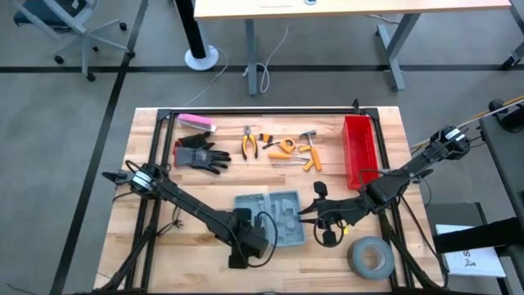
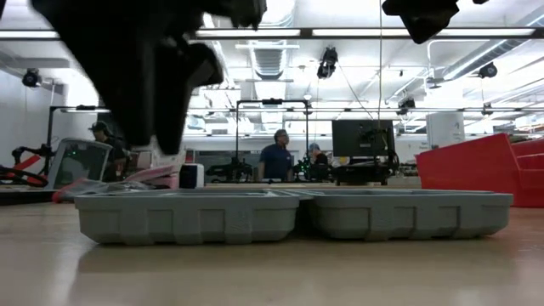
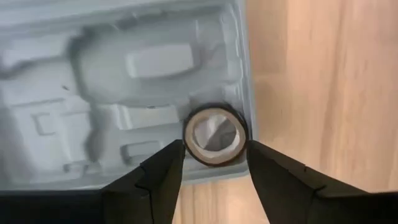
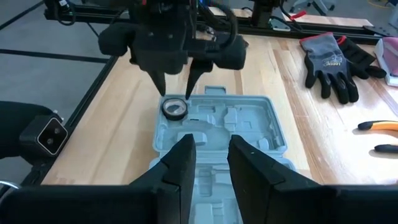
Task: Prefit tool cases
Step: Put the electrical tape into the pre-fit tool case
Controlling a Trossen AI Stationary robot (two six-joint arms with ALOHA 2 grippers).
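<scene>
Your tool case [image 1: 270,216] lies opened flat on the wooden worktop [image 1: 164,246], near its front edge and between the two arms, both grey-blue halves side by side with the moulded slots facing up. In the low view the two halves sit level on the wood, touching along the hinge. A small roll of dark tape [image 3: 214,134] with a pale core sits in a corner pocket of the half nearest the left arm, close to the case's rim.

Your left hand [image 1: 255,223] hangs right over that roll: its two dark fingers [image 3: 163,169] stand apart, one on either side of the roll, but still above it, so it grips nothing. The right wrist view shows the same thing from across the case, the finger tips pointing down at the roll.

Your right hand [image 1: 314,213] is just beside the opposite end of the case, facing it, its fingers [image 4: 181,163] a narrow way apart and empty.

Farther out, a large grey tape roll [image 1: 369,256] lies near the right front corner. Behind the case you have a red bin [image 1: 359,147], a black glove [image 1: 199,154], orange-handled pliers [image 1: 249,144], a hammer [image 1: 311,146] and a pink block [image 1: 196,122]. People stand in the room beyond.
</scene>
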